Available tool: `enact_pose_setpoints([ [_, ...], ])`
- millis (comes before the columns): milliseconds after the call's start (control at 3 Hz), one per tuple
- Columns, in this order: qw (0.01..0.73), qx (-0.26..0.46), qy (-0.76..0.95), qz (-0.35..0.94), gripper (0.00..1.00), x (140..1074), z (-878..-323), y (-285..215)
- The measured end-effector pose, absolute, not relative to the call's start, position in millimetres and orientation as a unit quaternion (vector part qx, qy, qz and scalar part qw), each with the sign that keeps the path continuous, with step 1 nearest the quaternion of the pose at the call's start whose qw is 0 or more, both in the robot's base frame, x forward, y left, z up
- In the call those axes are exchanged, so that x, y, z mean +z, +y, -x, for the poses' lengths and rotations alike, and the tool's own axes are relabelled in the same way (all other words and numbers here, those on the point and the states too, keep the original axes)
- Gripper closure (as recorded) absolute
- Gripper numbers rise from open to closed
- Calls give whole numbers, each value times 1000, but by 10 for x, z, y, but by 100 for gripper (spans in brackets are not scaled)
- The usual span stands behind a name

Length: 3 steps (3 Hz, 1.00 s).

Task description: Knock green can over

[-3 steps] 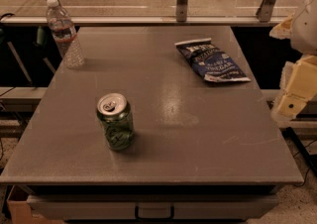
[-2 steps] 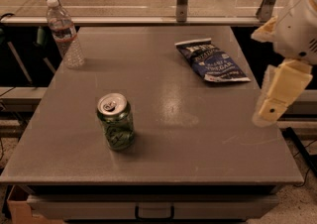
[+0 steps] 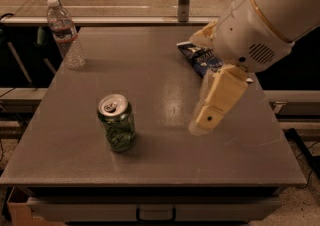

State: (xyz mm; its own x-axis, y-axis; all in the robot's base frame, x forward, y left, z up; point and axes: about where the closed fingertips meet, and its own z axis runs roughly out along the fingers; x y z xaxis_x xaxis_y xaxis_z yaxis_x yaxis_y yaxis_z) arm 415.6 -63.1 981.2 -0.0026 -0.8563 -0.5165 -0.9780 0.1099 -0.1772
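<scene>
While the green can stands upright at the tabletop's front left, the pincer hangs well to its right, carrying nothing (fully open). We judge the can light and slippery: push high on its side.

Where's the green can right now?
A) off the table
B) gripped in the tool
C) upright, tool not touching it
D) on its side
C: the green can stands upright on the table, top up, and the tool hangs over the tabletop on its chip-bag side, clear of it.
</scene>
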Motion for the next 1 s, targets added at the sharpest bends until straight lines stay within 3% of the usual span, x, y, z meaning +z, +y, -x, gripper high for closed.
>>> enact_pose_setpoints([
  [333, 298, 199, 652, 668, 0, 9681, -4108, -60],
  [1000, 349, 322, 593, 650, 0, 9308, -4292, 546],
])
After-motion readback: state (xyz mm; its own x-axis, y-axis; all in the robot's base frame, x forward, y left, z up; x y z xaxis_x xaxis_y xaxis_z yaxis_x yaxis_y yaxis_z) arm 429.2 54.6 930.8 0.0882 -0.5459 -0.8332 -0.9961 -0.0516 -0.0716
